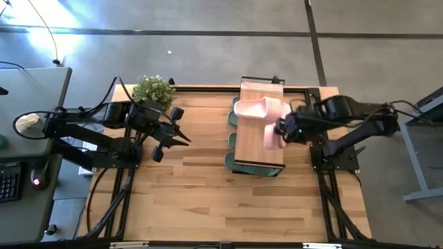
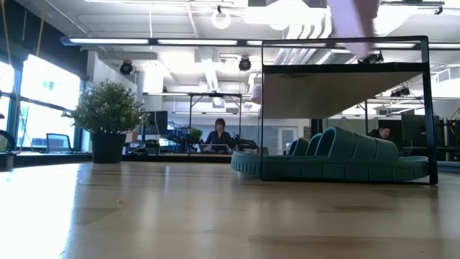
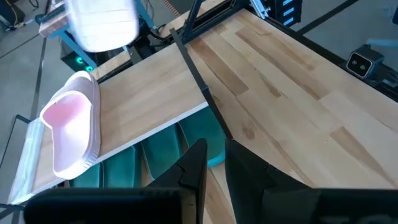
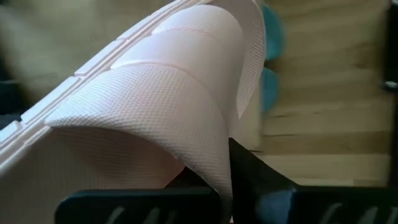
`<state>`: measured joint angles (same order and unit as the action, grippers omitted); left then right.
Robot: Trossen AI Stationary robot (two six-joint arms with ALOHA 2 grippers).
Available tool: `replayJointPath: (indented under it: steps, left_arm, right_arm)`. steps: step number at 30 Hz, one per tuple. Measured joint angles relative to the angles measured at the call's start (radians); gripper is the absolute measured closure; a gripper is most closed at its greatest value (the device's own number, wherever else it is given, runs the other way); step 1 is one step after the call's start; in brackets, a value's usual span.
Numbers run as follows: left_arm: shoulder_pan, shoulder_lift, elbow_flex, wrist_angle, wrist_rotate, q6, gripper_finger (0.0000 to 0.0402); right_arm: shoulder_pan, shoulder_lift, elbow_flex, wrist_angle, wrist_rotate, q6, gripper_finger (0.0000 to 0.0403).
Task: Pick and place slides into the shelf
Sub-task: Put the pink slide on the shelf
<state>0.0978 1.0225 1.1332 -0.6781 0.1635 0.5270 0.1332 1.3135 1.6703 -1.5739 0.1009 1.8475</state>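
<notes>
The shelf (image 1: 252,149) stands at the middle of the table. One pale pink slide (image 1: 250,108) lies sole down on its top near the far end, also seen in the left wrist view (image 3: 71,127). The second pink slide (image 1: 272,135) is in my right gripper (image 1: 282,130), above the shelf top's right side. Green slides (image 2: 338,155) rest on the table under the shelf, with their heels (image 1: 232,160) poking out on the left side. My left gripper (image 1: 187,140) waits left of the shelf, fingers nearly together and touching nothing. My right gripper holds the pink slide by its wide ridged strap (image 4: 205,124). One dark finger (image 4: 249,177) reaches under the strap's edge; the other finger shows outside the strap. The arm comes level from the table's right. The slide is lifted clear above the shelf top (image 3: 102,22).
A small potted plant (image 1: 154,90) stands at the far left of the table. Bare tabletop (image 1: 208,200) lies near and left of the shelf. The shelf's dark frame posts (image 2: 429,108) edge the space below. People sit at desks in the room behind (image 2: 218,133).
</notes>
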Motion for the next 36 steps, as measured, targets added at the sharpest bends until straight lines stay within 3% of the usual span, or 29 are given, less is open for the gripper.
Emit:
replayJointPath:
  steps: [5,15,23,36]
  left_arm:
    - [0.000,0.004,0.000,0.001,0.000,0.000,0.0356]
    - [0.000,0.004,0.000,0.004,-0.001,-0.005,0.0356]
    - [0.000,0.004,0.000,0.004,-0.029,-0.012,0.0356]
    - [0.000,0.034,0.000,-0.003,-0.053,-0.014,0.0356]
  right_arm:
    - [0.043,-0.070,-0.100,0.007,-0.006,0.082,0.0403]
    - [-0.095,-0.118,-0.214,0.003,-0.053,0.020,0.0403]
    - [-0.189,-0.101,-0.233,0.003,-0.049,-0.070,0.0403]
    - [-0.251,0.000,-0.233,0.009,-0.078,-0.194,0.0397]
